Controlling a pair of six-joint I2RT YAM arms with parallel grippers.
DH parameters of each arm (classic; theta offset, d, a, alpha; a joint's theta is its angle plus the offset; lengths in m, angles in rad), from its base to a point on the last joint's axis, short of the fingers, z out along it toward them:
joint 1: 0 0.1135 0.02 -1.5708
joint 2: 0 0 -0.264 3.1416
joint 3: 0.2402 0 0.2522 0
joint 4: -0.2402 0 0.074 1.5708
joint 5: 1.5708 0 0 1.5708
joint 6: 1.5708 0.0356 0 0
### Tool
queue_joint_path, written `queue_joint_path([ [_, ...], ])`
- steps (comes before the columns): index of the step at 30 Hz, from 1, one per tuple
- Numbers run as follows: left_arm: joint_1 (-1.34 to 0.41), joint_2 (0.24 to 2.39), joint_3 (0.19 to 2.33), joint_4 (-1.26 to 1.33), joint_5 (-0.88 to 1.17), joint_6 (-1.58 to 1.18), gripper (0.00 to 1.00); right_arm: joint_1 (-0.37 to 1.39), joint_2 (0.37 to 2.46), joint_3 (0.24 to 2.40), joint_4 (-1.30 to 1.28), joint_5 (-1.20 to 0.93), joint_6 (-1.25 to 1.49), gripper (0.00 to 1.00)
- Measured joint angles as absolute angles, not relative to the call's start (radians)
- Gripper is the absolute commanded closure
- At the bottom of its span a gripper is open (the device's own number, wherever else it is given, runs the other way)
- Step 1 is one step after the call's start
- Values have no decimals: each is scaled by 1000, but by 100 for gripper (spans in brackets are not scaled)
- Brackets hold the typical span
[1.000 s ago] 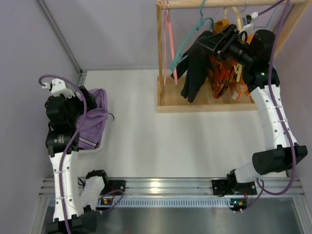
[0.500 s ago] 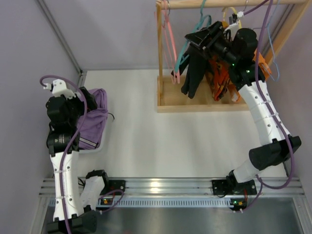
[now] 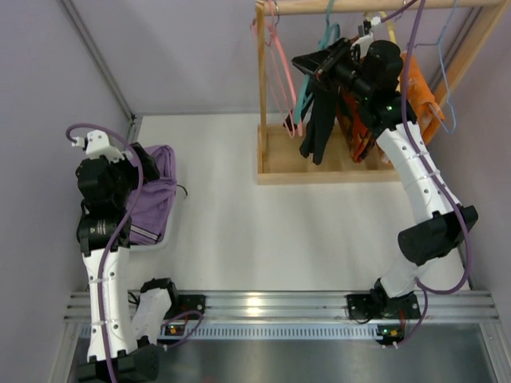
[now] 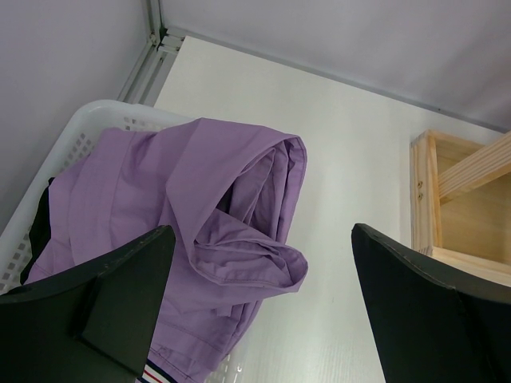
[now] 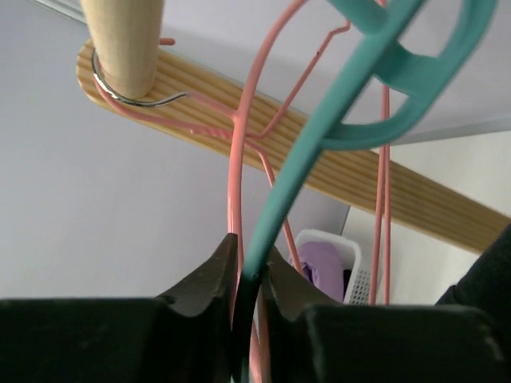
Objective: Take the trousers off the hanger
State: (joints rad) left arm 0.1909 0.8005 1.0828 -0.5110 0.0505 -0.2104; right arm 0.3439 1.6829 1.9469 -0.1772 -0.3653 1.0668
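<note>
The white tabletop [image 3: 239, 239] carries a wooden rack [image 3: 261, 88] at the upper right of the top view. The black trousers [image 3: 322, 120] hang there from a teal hanger [image 5: 319, 136]. At middle left a white basket [image 4: 112, 116] holds a purple garment [image 4: 207, 199]. The left fingers [image 4: 112, 311] are spread wide above the basket, holding nothing. The right fingers [image 5: 219, 275] are clamped on the teal hanger's arm.

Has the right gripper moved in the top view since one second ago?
Yes. The right gripper has moved left, closer to the rack's left wooden post, and its fingers now pinch the teal hanger.
</note>
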Motion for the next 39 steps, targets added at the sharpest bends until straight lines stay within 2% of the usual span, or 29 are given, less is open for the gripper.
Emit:
queue_joint_path([
  [1, 191, 801, 1083, -511, 51, -210, 1, 344, 1683, 1947, -186, -368, 1077, 100],
  [13, 191, 801, 1083, -511, 52, -212, 2, 310, 1673, 1945, -161, -435, 1191, 100],
  [22, 191, 801, 1083, -511, 47, -210, 1, 305, 1592, 1931, -90, -509, 1243, 100],
  [32, 191, 791, 1083, -503, 73, -173, 1, 298, 1454, 1727, -8, -597, 1222, 100],
  [39, 191, 707, 1024, -411, 224, -36, 1, 260, 1290, 1543, 0, -643, 1212, 100],
])
